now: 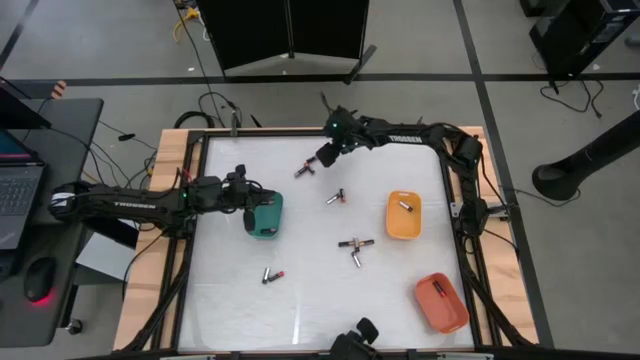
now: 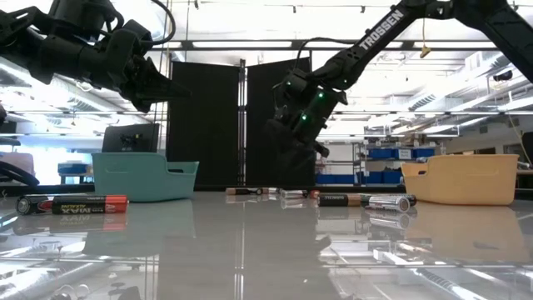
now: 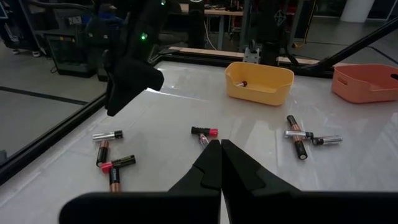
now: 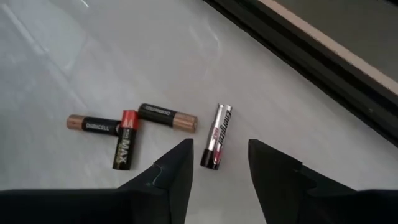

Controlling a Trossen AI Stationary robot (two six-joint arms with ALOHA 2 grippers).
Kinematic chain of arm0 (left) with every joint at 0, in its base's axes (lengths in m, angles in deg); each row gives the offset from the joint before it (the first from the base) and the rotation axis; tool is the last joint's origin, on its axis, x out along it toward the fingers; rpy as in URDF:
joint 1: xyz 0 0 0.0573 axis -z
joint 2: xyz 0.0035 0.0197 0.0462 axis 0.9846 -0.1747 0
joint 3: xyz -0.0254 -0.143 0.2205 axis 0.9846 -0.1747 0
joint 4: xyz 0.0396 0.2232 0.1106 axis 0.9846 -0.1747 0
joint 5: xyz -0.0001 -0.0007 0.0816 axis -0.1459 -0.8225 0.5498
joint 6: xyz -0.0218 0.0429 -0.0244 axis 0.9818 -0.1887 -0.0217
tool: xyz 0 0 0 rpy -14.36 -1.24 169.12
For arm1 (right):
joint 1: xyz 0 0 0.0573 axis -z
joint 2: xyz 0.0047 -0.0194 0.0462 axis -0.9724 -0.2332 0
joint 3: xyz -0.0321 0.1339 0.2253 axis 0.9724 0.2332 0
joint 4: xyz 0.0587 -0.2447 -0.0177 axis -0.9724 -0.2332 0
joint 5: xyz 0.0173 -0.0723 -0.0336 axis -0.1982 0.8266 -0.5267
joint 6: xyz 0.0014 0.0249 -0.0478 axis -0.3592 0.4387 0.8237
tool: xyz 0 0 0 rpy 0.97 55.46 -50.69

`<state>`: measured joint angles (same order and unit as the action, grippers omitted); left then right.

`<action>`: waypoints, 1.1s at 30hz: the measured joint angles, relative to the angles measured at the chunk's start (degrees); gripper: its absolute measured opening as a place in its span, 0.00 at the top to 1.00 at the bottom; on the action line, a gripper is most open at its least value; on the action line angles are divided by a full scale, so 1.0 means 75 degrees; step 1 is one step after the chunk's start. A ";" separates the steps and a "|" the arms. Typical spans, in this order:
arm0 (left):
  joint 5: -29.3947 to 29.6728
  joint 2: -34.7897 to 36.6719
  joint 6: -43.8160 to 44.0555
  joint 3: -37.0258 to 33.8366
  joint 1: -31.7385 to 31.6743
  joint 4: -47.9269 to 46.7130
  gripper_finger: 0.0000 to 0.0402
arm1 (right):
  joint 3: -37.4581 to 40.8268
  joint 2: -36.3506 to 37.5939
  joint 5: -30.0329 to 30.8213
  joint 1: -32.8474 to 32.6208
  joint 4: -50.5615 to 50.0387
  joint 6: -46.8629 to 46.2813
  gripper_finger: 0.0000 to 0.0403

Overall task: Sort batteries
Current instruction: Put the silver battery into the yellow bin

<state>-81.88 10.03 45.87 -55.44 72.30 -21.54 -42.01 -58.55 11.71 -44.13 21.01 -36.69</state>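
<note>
Batteries lie in loose groups on the white table: four by the far edge [image 1: 305, 170], a pair [image 1: 336, 197], a crossed group [image 1: 355, 247] and a pair nearer [image 1: 272, 275]. My right gripper [image 1: 326, 156] [image 4: 217, 163] hovers open just above the far group. Its fingers stand on either side of a silver battery [image 4: 216, 144], which lies flat beside two copper-topped cells [image 4: 93, 124] and a black-and-red one [image 4: 124, 148]. My left gripper [image 1: 255, 200] [image 3: 221, 163] is shut, high over the teal tray [image 1: 268, 222] [image 2: 146, 179]. Nothing shows between its fingers.
A yellow-orange tray [image 1: 403, 228] holds one battery [image 1: 405, 206] at the right. A red-orange tray [image 1: 441, 305] near the right near corner also holds one. A black frame rail [image 4: 323, 68] runs along the far edge close to my right gripper. Open table lies in the near-left area.
</note>
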 joint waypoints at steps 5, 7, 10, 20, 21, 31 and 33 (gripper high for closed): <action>0.0003 0.0000 -0.0005 0.0000 0.0000 0.0002 0.98 | -0.0515 0.0000 -0.0012 0.0004 -0.0734 0.0198 0.60; 0.0004 0.0000 -0.0010 0.0000 0.0000 0.0002 0.98 | -0.0982 0.0000 -0.0012 -0.0015 -0.1224 0.0356 0.60; 0.0009 0.0000 -0.0015 0.0000 0.0000 0.0002 0.98 | -0.1758 0.0000 0.0055 -0.0015 -0.1869 0.0610 0.60; 0.0012 0.0000 -0.0017 0.0000 0.0000 0.0005 0.98 | -0.2591 -0.0221 0.0233 -0.0124 -0.2893 0.0757 0.61; 0.0012 0.0000 -0.0017 0.0000 0.0000 0.0002 0.98 | -0.2591 -0.0359 0.0233 -0.0136 -0.2982 0.0781 0.61; 0.0009 0.0000 -0.0020 0.0000 0.0000 -0.0007 0.98 | -0.2576 -0.1579 0.0030 0.0061 -0.3071 0.0866 0.61; 0.0009 0.0000 -0.0020 0.0000 0.0000 -0.0012 0.98 | -0.2576 -0.1707 0.0024 0.0102 -0.3040 0.0866 0.61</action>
<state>-81.81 10.03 45.72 -55.44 72.30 -21.63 -61.33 -71.35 11.89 -43.37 -1.79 -30.20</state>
